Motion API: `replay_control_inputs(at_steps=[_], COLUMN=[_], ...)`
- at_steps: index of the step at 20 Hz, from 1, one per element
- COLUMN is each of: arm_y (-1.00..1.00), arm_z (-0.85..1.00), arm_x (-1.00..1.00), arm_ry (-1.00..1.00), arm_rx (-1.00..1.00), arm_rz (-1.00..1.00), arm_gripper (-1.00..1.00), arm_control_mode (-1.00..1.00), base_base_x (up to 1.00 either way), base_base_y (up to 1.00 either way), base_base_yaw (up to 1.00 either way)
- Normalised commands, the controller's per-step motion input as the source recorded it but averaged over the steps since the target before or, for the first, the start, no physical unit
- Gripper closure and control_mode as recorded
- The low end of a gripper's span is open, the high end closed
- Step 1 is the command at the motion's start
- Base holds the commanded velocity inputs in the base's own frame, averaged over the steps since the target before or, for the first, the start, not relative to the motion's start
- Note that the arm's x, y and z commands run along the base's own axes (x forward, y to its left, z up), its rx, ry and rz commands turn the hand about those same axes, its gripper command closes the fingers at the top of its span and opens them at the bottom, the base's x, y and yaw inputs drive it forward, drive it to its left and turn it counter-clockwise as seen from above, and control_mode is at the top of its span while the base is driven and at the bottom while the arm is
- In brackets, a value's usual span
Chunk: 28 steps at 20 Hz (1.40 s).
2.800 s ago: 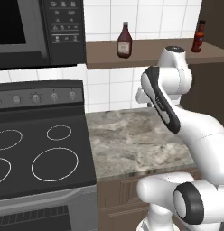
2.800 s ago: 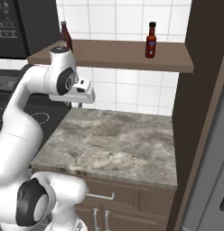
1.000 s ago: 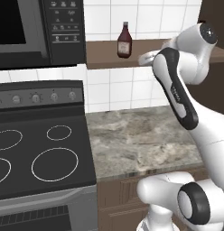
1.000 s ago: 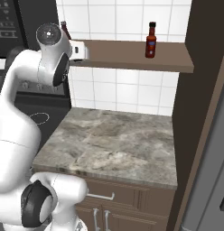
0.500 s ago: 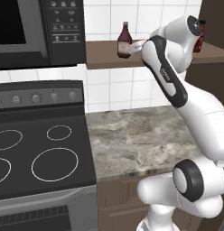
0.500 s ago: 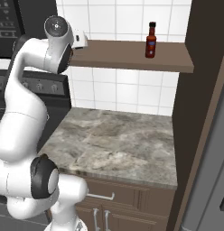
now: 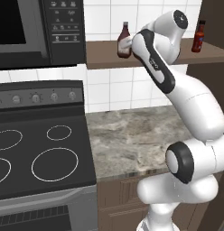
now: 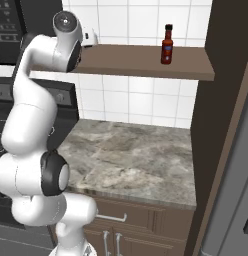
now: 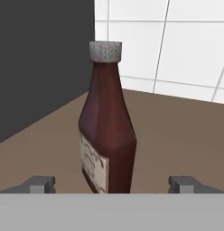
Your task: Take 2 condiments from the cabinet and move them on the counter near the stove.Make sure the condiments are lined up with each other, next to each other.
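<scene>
Gripper [image 9: 111, 182]: released, jaws spread wide; two dark fingertips [image 9: 40, 182] low in the hand view, one on each side of the maroon bottle [image 9: 107, 135]. No contact between tips and glass can be made out.

Maroon bottle: one; upright on the cabinet shelf [image 9: 177, 135], centred between the open tips, pale label facing lower left, grey-white cap on top. In the left base view the same bottle [image 7: 124, 40] stands at the shelf's left end, close to the microwave [image 7: 39, 31], with the arm's white wrist just beside it.

Arm: one; raised high from the base, elbow bent, forearm reaching up and in toward the shelf's left end in both base views.

Red-orange bottle [image 8: 167, 45]: one; black cap, upright on the same shelf, well apart from the gripper, toward the right end near the tall dark side panel [image 8: 221, 100].

Counter [image 8: 136, 160]: one marbled slab below the shelf.

Stove [image 7: 37, 153]: one; black glass top with white ring outlines, touching the counter's left edge.
</scene>
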Motion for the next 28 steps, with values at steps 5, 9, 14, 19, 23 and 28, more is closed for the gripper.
replay_control_inputs(at_steps=[5, 9, 14, 19, 23, 28], arm_y=[0.05, 0.13, 0.06, 0.00, 0.00, 0.00], arm_z=[0.00, 0.00, 0.00, -0.01, -0.01, -0.05], arm_x=[0.26, 0.14, 0.09, 0.09, 0.08, 0.08], arm_ry=[0.00, 0.03, 0.05, 0.01, 0.00, 0.01], arm_rx=[0.00, 0.00, 0.00, 0.00, 0.00, 0.00], arm_rz=[0.00, 0.01, 0.02, 0.00, 0.00, 0.00], arm_gripper=[-1.00, -1.00, -1.00, -1.00, -1.00, -1.00], arm_control_mode=[-1.00, -1.00, -1.00, -1.00, -1.00, -1.00], base_base_x=[0.00, 0.00, 0.00, 0.00, 0.00, 0.00], base_base_y=[0.00, 0.00, 0.00, 0.00, 0.00, 0.00], base_base_yaw=[0.00, 0.00, 0.00, 0.00, 0.00, 0.00])
